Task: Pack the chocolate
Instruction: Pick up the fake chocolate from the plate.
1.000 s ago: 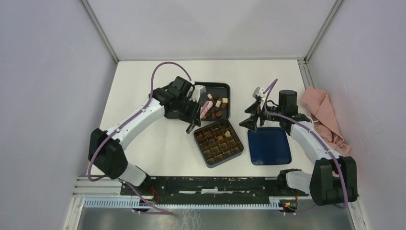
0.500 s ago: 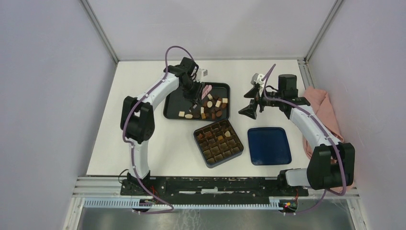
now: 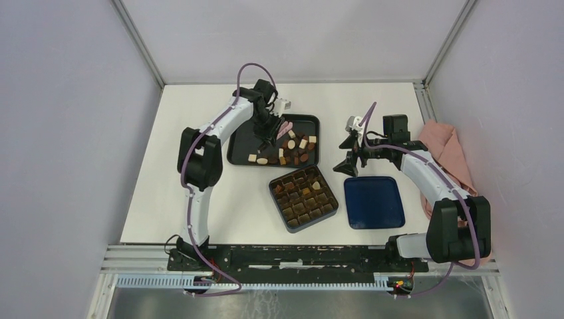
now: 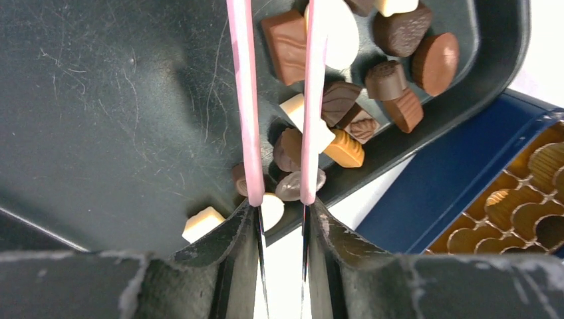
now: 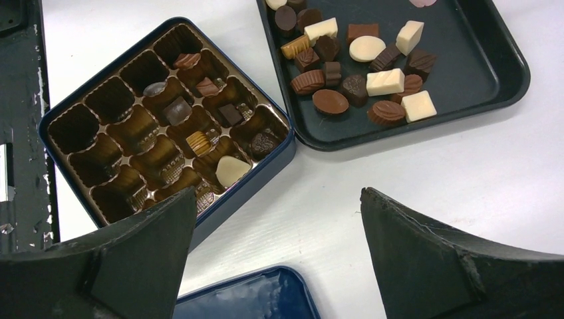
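— While the left gripper (image 4: 282, 212) pinches the tweezers (image 4: 246, 100) over the tray (image 5: 479, 80), where's the chocolate (image 5: 330, 102)?
— Mostly there, some in the box (image 5: 70, 129); perhaps the tips touch one. Right gripper (image 5: 278, 193) gapes, empty.

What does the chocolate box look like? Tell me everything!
The chocolate box is a dark blue square tin with rounded corners, lying open and flat on the white table. Inside is a shiny brown-gold insert of square compartments. Several hold chocolates, mostly brown, plus one cream-white piece; others are empty. One corner sits close to the black tray, and a blue lid lies beside it.
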### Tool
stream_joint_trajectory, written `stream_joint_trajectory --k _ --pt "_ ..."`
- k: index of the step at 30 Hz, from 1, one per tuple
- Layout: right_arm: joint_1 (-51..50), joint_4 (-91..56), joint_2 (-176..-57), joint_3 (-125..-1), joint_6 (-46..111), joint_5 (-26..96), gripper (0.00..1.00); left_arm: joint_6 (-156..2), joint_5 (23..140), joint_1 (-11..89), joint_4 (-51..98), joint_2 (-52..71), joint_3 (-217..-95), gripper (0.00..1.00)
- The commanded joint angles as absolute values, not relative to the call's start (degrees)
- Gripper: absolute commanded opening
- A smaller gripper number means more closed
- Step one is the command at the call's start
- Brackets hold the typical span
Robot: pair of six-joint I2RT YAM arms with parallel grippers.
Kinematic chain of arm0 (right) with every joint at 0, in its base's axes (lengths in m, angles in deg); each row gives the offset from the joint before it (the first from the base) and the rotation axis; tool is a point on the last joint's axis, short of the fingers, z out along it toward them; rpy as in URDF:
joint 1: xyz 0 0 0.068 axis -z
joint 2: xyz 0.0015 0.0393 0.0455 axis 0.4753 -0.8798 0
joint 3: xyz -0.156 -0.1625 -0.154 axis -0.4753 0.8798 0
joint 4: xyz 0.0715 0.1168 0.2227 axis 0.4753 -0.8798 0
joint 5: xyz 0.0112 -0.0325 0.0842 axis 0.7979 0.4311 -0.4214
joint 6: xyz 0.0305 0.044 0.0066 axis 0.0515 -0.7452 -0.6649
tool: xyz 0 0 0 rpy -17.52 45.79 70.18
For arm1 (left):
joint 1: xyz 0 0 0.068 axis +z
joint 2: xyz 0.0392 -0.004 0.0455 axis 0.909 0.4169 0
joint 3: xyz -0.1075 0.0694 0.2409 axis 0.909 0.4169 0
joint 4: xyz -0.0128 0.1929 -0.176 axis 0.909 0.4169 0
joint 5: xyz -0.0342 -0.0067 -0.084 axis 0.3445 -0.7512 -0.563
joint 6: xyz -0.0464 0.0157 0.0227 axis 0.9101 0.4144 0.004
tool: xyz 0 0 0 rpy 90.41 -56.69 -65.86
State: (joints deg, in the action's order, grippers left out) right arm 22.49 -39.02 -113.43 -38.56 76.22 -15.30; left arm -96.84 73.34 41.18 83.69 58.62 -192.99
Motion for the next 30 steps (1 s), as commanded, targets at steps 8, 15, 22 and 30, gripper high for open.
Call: stream_joint_trajectory --k 8,15,22,30 --pt "22.6 -41.4 -114.1 -40.4 80.3 -15.4 0.98 -101.6 75.8 40.6 84.2 60.6 -194.4 0.39" --pt "22.6 -42.6 -114.8 -40.9 81.1 -15.5 0.98 -102.0 75.5 40.2 84.2 61.2 -194.6 0.42" --pt "22.7 -43.7 -115.2 -41.4 81.8 -15.6 0.98 -102.2 76.6 39.8 84.5 62.3 -195.3 0.43" --pt "22.6 -44.3 -115.5 -41.8 82.2 -15.7 0.98 -102.1 76.8 39.3 85.2 64.0 -197.1 0.43"
